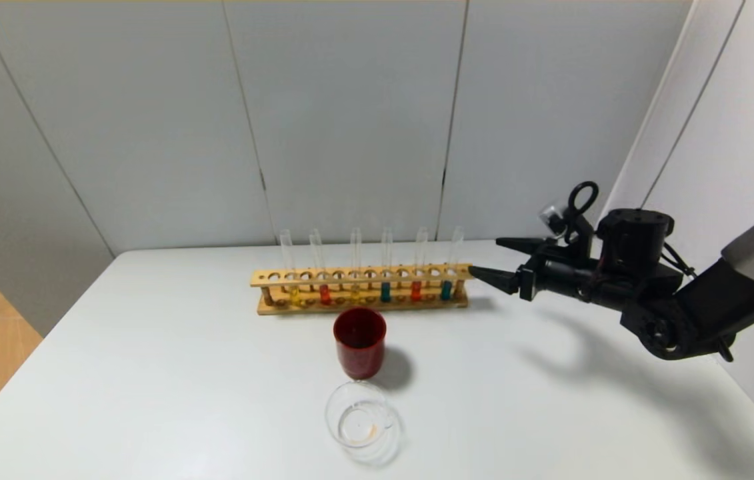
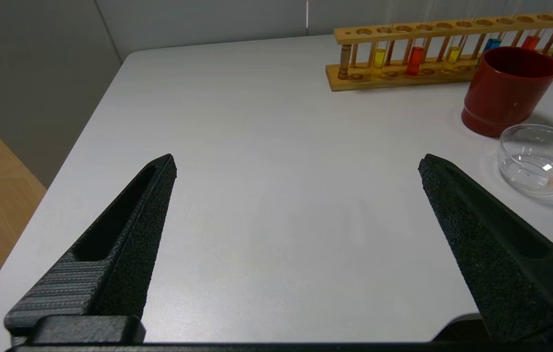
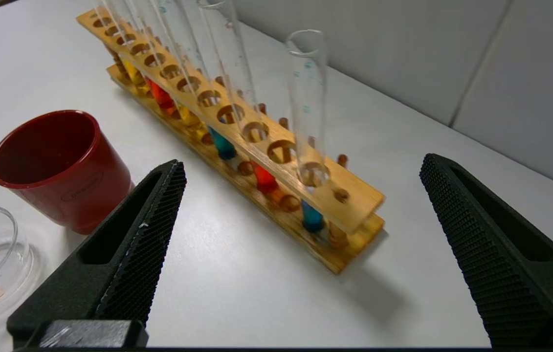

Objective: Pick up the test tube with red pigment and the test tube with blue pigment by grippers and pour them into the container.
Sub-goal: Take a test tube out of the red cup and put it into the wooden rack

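A wooden rack [image 1: 360, 275] holds several clear tubes. The blue-pigment tube [image 1: 446, 289] stands at its right end, a red-pigment tube [image 1: 416, 291] beside it, and a second red one [image 1: 325, 293] further left. The clear glass container [image 1: 360, 420] sits near the table's front, with an orange trace inside. My right gripper [image 1: 485, 256] is open and empty, hovering just right of the rack's end. In the right wrist view [image 3: 303, 164] the blue tube [image 3: 311, 215] and red tube [image 3: 264, 178] lie between the fingers, farther off. My left gripper [image 2: 298, 161] is open and empty over bare table, left of the rack.
A dark red cup [image 1: 359, 340] stands between the rack and the container. A teal tube [image 1: 385, 291] and yellow tubes [image 1: 294, 293] also stand in the rack. The white table's left edge [image 2: 85, 132] drops to a wooden floor. Grey wall panels stand behind.
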Robot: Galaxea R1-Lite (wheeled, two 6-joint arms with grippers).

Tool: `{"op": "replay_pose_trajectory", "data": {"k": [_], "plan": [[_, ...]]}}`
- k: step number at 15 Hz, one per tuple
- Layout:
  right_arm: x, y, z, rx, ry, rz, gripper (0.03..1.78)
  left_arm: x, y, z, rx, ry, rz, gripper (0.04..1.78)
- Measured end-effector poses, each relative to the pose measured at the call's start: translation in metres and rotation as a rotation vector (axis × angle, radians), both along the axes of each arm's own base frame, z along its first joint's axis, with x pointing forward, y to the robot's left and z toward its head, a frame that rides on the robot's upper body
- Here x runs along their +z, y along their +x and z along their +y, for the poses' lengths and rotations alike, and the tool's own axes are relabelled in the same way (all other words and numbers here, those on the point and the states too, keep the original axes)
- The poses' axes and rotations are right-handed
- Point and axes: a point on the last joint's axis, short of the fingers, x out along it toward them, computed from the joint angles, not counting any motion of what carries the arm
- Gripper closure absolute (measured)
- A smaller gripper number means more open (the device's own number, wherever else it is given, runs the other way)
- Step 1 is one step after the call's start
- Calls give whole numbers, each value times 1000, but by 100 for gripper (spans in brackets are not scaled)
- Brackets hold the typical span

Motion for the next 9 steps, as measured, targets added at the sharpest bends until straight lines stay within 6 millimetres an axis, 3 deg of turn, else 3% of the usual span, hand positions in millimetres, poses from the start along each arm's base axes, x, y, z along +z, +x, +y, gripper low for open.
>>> {"op": "replay_pose_trajectory", "data": {"k": [9], "plan": [[-15,34,34,64,-10,-62,6,0,0,0,0,0,0,7]]}}
